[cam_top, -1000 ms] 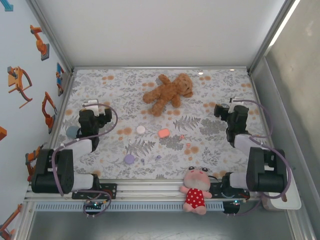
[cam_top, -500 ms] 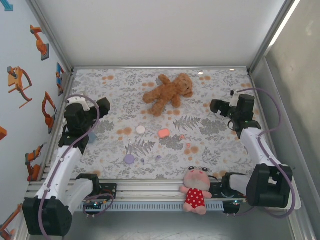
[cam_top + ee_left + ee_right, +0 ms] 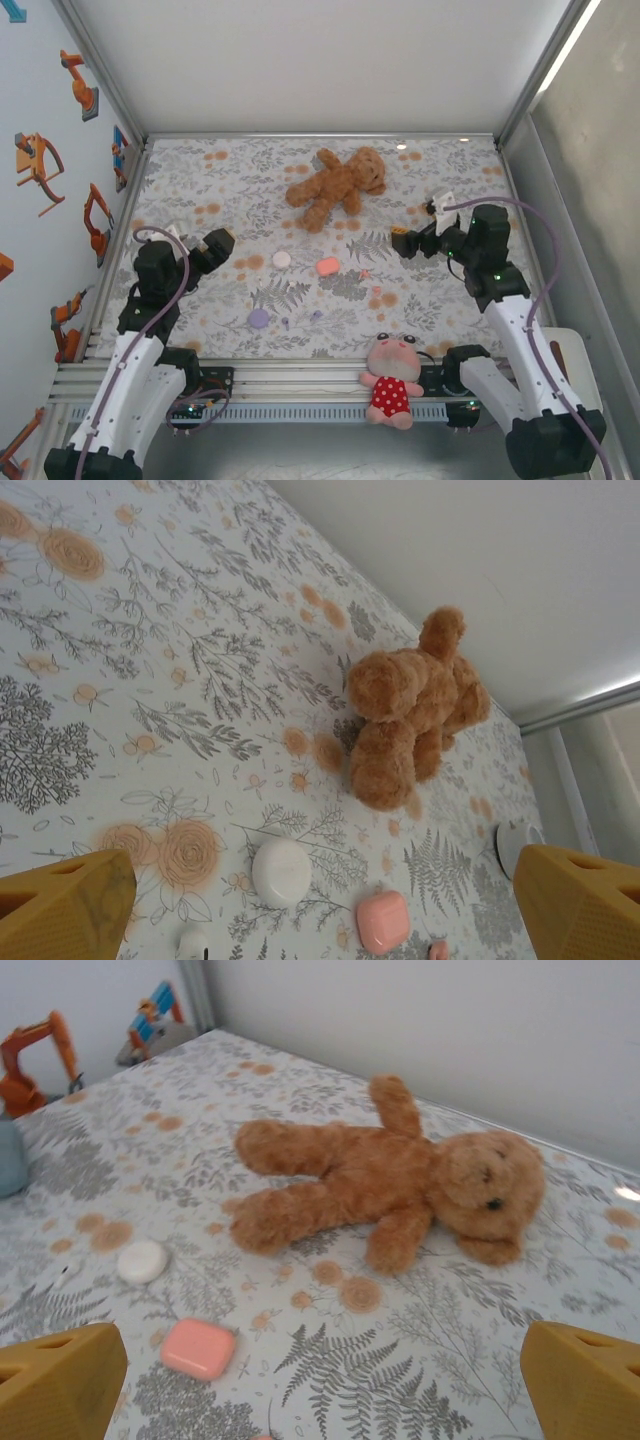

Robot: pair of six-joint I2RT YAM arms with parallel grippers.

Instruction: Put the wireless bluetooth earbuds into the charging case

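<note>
Top external view, pinkish earbud [image 3: 364, 273] on the floral surface [image 3: 440, 300] just right of the pink case [image 3: 327, 266], pale purple earbud [image 3: 316, 315] nearer the arms than that case, left gripper [image 3: 200, 240] and right gripper [image 3: 420, 225] flanking it, jaws spread wide, both empty.

Bright, even overhead light casts soft shadows, with glare spots far across the table [image 3: 440, 165].

A brown plush teddy bear [image 3: 337, 185] blocks the floral desk [image 3: 440, 300] at far middle. A pink plush doll in red [image 3: 392, 385] crowds its near edge; the right side holds a white cup-like object
</note>
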